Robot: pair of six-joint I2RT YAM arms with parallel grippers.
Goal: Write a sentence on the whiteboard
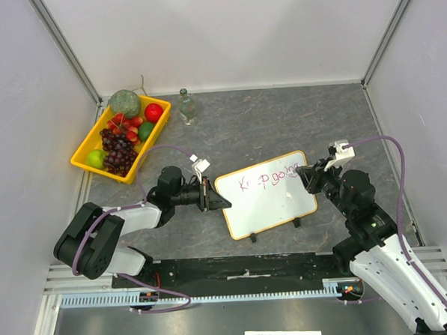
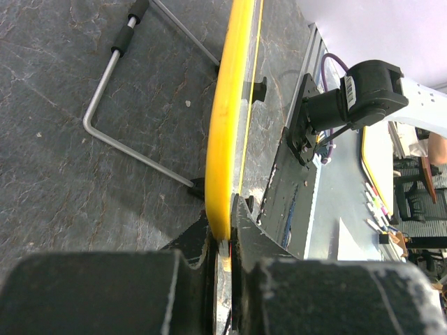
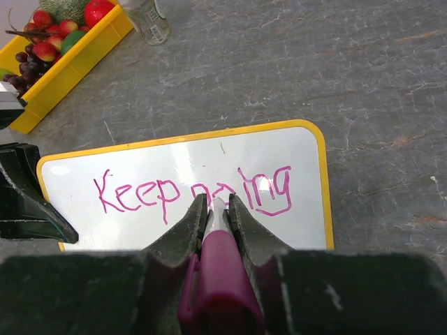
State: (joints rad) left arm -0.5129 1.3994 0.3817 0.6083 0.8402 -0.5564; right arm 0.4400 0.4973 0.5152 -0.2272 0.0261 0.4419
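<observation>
The whiteboard (image 1: 270, 206), white with a yellow frame, stands propped at a slant on the dark table between the arms, with "Keep going" written on it in magenta. My left gripper (image 1: 210, 194) is shut on its left edge. In the left wrist view the yellow frame (image 2: 225, 139) runs edge-on into the closed left gripper (image 2: 222, 225). My right gripper (image 1: 308, 174) hovers at the board's upper right, shut on a magenta marker (image 3: 222, 272). In the right wrist view the right gripper (image 3: 218, 202) points the marker's tip nearly level toward the word "going" on the whiteboard (image 3: 174, 157).
A yellow fruit tray (image 1: 82, 155) with grapes and other fruit sits at the back left, and a small clear bottle (image 1: 186, 107) stands beside it. A bent wire stand (image 2: 133, 150) is behind the board. A black rail (image 1: 244, 268) runs along the near edge.
</observation>
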